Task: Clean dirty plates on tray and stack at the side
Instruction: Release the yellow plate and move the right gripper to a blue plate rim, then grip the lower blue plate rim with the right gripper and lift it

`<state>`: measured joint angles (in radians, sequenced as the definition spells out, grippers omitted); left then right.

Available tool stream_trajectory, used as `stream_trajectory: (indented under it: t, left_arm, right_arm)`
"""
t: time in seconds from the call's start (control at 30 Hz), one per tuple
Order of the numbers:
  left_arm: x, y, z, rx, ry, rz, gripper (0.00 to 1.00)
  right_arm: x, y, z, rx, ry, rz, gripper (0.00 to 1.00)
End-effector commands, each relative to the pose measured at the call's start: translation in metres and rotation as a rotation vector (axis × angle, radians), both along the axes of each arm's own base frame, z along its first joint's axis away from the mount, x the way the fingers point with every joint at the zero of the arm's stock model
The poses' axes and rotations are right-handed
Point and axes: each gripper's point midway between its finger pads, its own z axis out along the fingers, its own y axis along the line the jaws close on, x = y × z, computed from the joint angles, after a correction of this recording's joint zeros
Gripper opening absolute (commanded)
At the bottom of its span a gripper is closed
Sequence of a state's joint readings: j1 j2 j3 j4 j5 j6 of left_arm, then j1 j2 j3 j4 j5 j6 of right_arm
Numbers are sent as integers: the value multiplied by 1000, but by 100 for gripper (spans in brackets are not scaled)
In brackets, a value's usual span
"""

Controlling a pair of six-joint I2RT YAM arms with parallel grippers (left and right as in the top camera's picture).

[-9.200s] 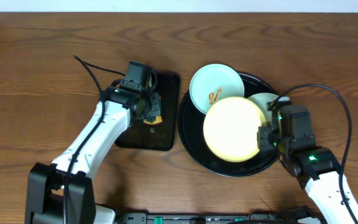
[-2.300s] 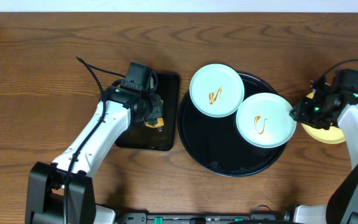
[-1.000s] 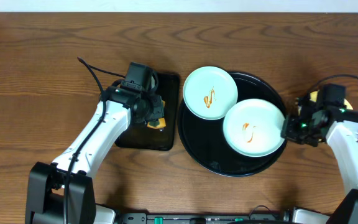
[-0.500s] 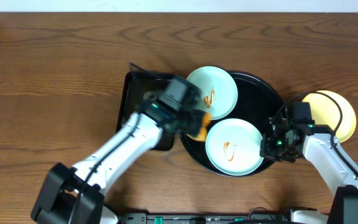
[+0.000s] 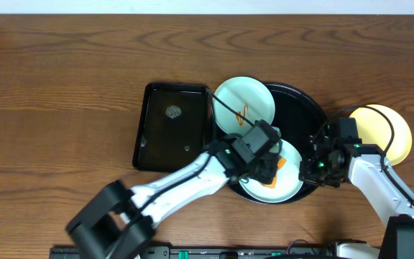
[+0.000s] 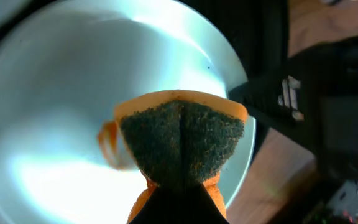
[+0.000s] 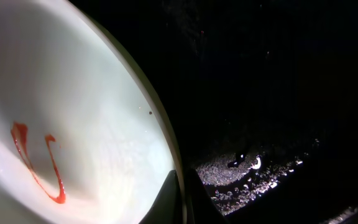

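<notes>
A pale blue-green plate (image 5: pixel 273 185) lies at the front of the round black tray (image 5: pixel 297 119). My left gripper (image 5: pixel 270 171) is shut on an orange sponge (image 5: pixel 283 165) and holds its orange side (image 6: pixel 180 140) down over this plate (image 6: pixel 48 112), beside an orange sauce mark (image 6: pixel 107 140). My right gripper (image 5: pixel 312 171) is shut on the plate's right rim (image 7: pixel 180 186); a red sauce squiggle (image 7: pixel 37 160) shows on the plate (image 7: pixel 86 99). A second blue-green plate (image 5: pixel 243 106) with sauce sits on the tray's back left rim. A pale yellow plate (image 5: pixel 381 133) lies on the table at right, with no sauce showing.
A smaller black rectangular tray (image 5: pixel 171 137) with a small grey smudge lies left of the round tray. The round tray's wet black floor (image 7: pixel 278 93) fills the right part of the right wrist view. Bare wooden table (image 5: pixel 63 86) surrounds everything.
My left arm swung from the rectangular tray to the front plate, carrying the sponge. My right gripper slid that plate to the tray's front and still holds its rim.
</notes>
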<state>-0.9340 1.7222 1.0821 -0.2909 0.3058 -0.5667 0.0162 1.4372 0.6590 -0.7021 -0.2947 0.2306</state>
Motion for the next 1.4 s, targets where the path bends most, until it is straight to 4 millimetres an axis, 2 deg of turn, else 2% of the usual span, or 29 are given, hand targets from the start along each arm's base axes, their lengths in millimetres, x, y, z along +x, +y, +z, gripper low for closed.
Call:
stream_trajectory:
  t: [0.0,0.13,0.23,0.33,0.43,0.57,0.7,0.87,0.97,1.13,1.37]
  left_arm:
    - [-5,-12,-15,0,40,37,8]
    - [-15,-20,-31,16,51,17,8]
    - [-11,-11,-43,80,30,43,8]
    - [6,14,-55,201,-43,117,8]
    - [32,43,-58,312,-140,213,8]
    - [52,57,-56,319,-148,275,8]
    - [48,46,-41,226,-93,171,7]
    - [52,37,10,104,-162,154,8]
    - [56,31,31,45,-204,161,8]
    - [52,17,30,20,-219,135,7]
    - [28,-12,-2,37,-187,69,8]
  right_arm:
    - [-3,4,0,10,8,5,1]
    - [-4,4,0,10,11,5,1]
    - [-5,4,0,10,14,5,1]
    - [-5,4,0,10,17,5,1]
    - [-7,4,-1,10,24,5,1]
    - [-8,4,-1,9,28,5,1]
    - [-9,4,-1,9,31,5,1]
    - [-9,4,-1,9,33,5,1]
    - [-10,4,-1,9,35,6,1]
    - [-11,4,-1,9,40,5,1]
    - [-13,4,-1,9,48,5,1]
